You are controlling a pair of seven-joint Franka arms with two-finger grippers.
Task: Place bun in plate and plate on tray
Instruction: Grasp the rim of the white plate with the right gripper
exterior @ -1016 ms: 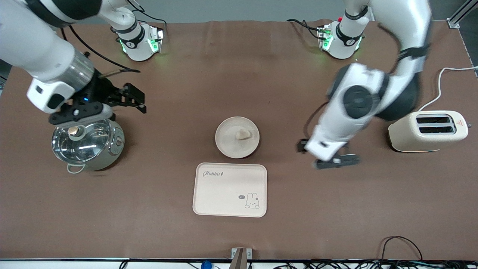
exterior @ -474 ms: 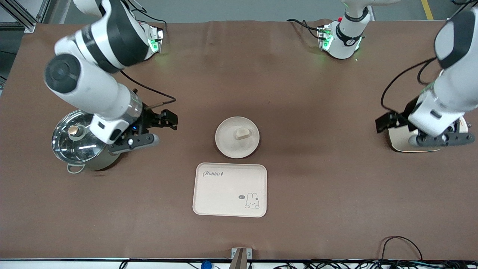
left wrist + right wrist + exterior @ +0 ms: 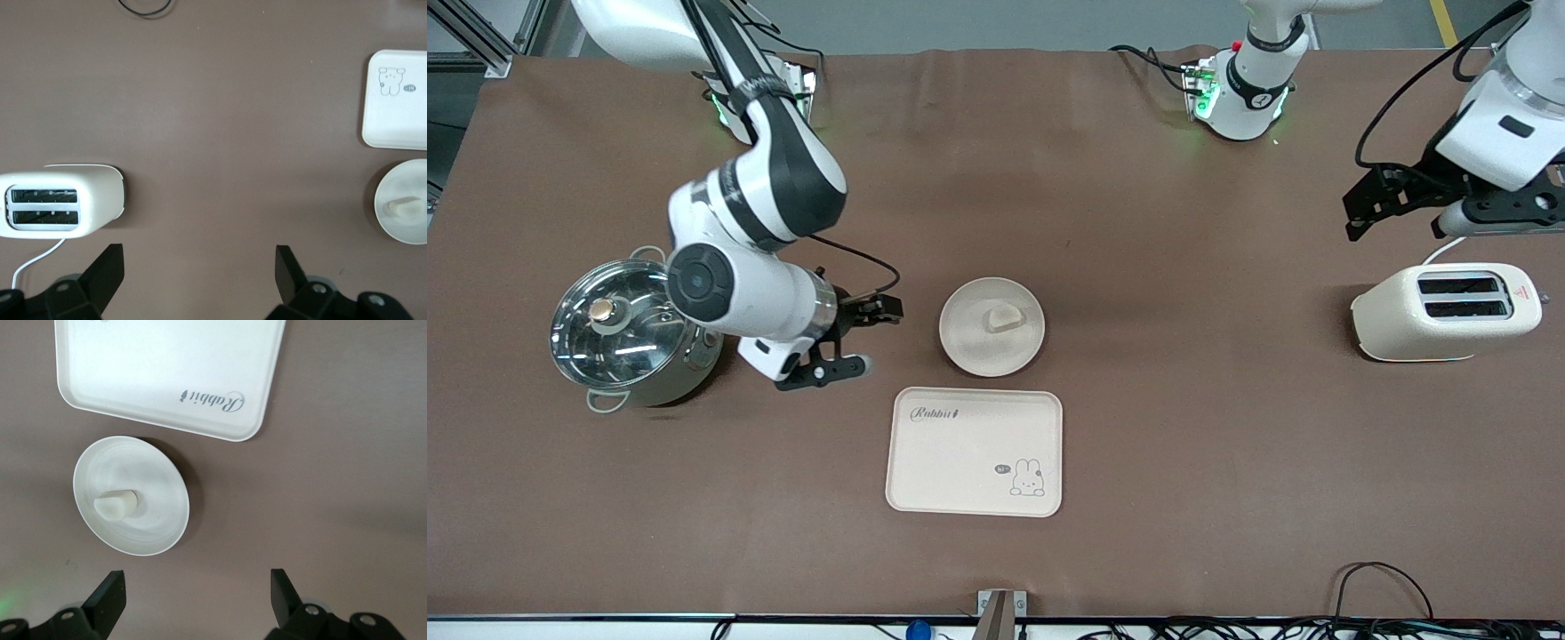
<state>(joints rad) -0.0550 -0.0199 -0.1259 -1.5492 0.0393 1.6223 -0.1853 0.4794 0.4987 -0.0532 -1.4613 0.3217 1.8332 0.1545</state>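
The bun (image 3: 1003,317) lies in the round plate (image 3: 965,342) at the table's middle. The tray (image 3: 960,462) with the "Rabbit" print lies just nearer the camera than the plate and holds nothing. My right gripper (image 3: 869,339) is open and empty, well above the table beside the plate toward the right arm's end. In the right wrist view the plate (image 3: 157,517), bun (image 3: 115,505) and tray (image 3: 153,367) lie ahead of the open gripper (image 3: 198,593). My left gripper (image 3: 1405,213) is open and empty, raised near the toaster. The left wrist view shows its open gripper (image 3: 197,267), the plate (image 3: 400,230) and tray (image 3: 400,113).
A steel pot with a glass lid (image 3: 627,333) stands at the right arm's end, close to the right arm's wrist. A cream toaster (image 3: 1445,311) with a white cord stands at the left arm's end, also in the left wrist view (image 3: 60,203). Cables lie along the table's near edge.
My right gripper has moved from over the pot to beside the plate. My left arm has pulled away from the middle, past the toaster, toward its base. Plate, bun and tray have not moved.
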